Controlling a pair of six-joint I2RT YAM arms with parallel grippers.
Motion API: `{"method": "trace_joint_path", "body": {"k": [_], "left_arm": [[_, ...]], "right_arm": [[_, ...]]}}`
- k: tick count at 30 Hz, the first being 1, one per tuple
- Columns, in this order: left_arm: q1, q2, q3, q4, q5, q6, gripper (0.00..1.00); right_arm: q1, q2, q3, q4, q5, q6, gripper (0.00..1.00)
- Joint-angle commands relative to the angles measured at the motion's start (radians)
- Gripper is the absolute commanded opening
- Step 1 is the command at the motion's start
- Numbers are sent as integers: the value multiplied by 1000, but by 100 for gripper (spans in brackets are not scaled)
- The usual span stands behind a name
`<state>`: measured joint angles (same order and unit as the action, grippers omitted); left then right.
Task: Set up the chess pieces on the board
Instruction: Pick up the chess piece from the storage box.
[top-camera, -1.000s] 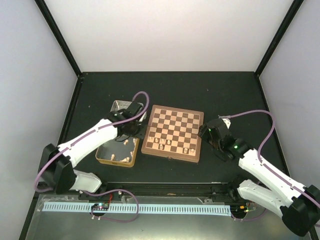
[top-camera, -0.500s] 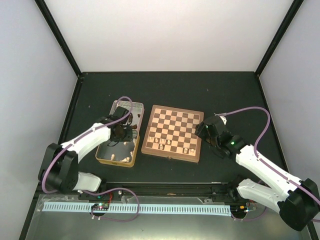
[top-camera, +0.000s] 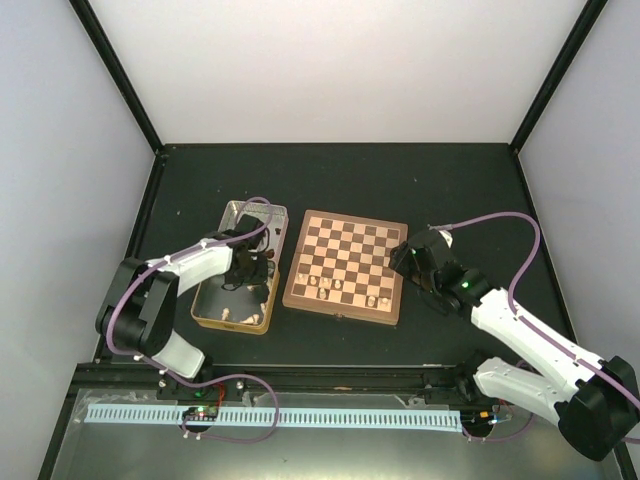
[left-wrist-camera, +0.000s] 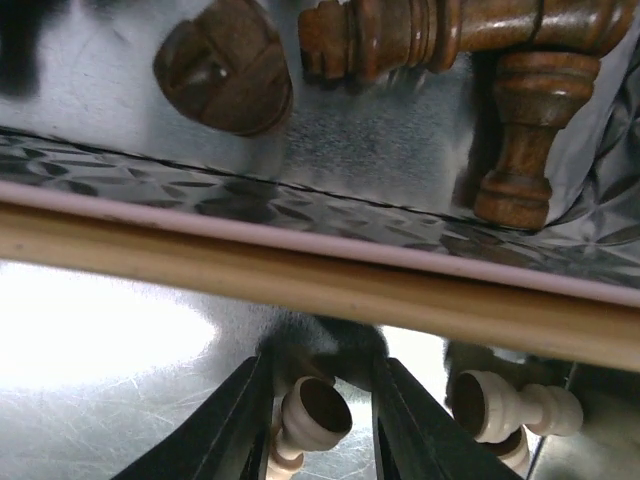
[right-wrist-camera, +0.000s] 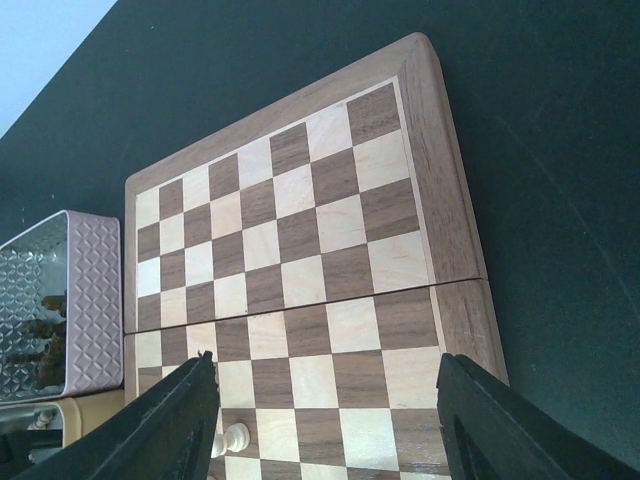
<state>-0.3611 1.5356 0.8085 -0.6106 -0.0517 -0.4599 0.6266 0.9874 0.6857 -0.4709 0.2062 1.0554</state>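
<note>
Two robot arms share a dark worktop (top-camera: 450, 190), the chessboard (top-camera: 345, 262) lying at its centre with a few cream pieces (top-camera: 324, 291) standing on its near rows. The left claw (left-wrist-camera: 320, 375) is down inside the gold-sided tin tray (top-camera: 228, 325) just left of the board. Its fingers (left-wrist-camera: 235, 435) flank a cream piece (left-wrist-camera: 305, 415) on the shiny metal floor, though whether they actually pinch it cannot be told. A second cream piece (left-wrist-camera: 515, 408) lies just to the right. Beyond the tray's tan rim (left-wrist-camera: 300, 280), the adjoining silver tin (top-camera: 240, 212) (embossed with a diamond pattern) holds the dark brown pieces (left-wrist-camera: 225, 65), jumbled together. The left arm's own bulk covers much of the tray from above. The right claw (right-wrist-camera: 325, 365) hovers released over the board's right side, jaws wide with only bare squares between them. A lone cream pawn (right-wrist-camera: 235, 437) stands just beside its left finger. A purple cable (top-camera: 500, 222) loops above the right arm.
</note>
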Motion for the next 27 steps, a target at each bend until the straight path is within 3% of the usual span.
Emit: {"method": "trace_joint_path", "body": {"k": [1, 9, 19, 27], "left_arm": [[7, 17, -12, 26, -16, -14, 28], [7, 0, -43, 30, -36, -24, 11], [8, -181, -89, 71, 9, -84, 11], [15, -397, -110, 98, 81, -207, 14]], "right_arm": [[-5, -2, 26, 6, 8, -3, 61], [-4, -3, 21, 8, 4, -1, 61], [-3, 5, 15, 59, -59, -57, 61], [4, 52, -1, 214, -238, -146, 64]]}}
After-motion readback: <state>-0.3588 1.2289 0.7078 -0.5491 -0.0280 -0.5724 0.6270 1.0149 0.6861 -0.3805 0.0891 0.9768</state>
